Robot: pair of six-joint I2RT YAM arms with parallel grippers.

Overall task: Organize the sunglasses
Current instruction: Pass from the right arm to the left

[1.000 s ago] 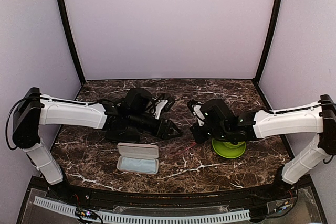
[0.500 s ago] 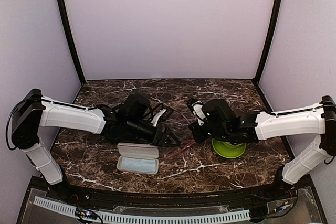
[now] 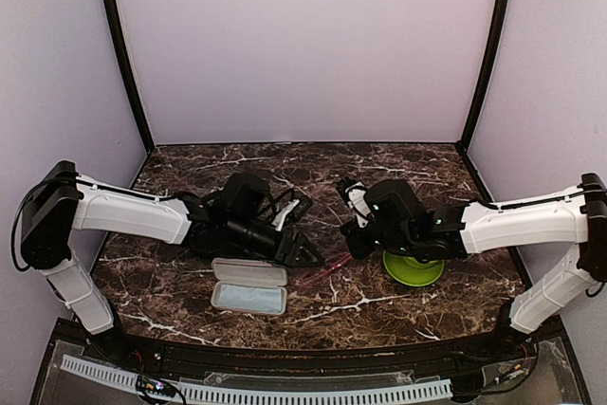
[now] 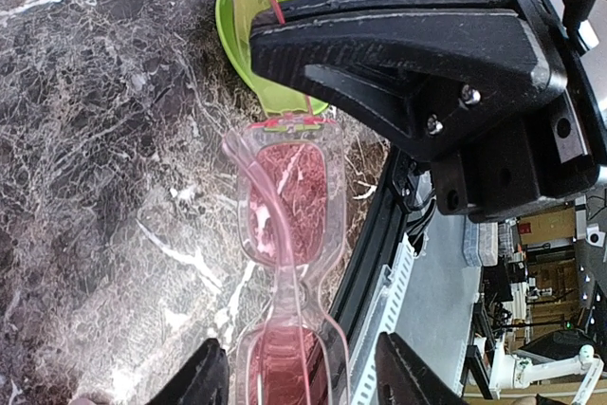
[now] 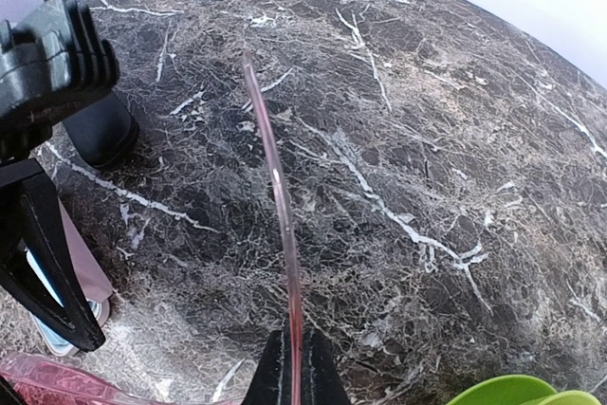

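Observation:
The translucent red-pink sunglasses (image 4: 285,201) hang just above the marble, between the two arms (image 3: 324,269). My left gripper (image 4: 303,372) is open; its fingers stand either side of one lens with a gap on both sides. In the top view it lies low, pointing right (image 3: 309,256). My right gripper (image 5: 294,372) is shut on one thin pink temple arm (image 5: 270,168), which runs up and away from its tips. The left wrist view shows that same gripper (image 4: 408,54) as the black body above the glasses.
An open pale case (image 3: 249,285) with a light blue cloth inside lies in front of the left arm. A lime-green dish (image 3: 413,269) sits under the right arm. A dark oblong object (image 5: 95,130) rests behind the left gripper. The table's front edge (image 4: 379,244) is close to the glasses.
My left gripper has swung forward and lower, coming around the sunglasses, and its jaws have narrowed a little. The right gripper has kept its hold almost in place.

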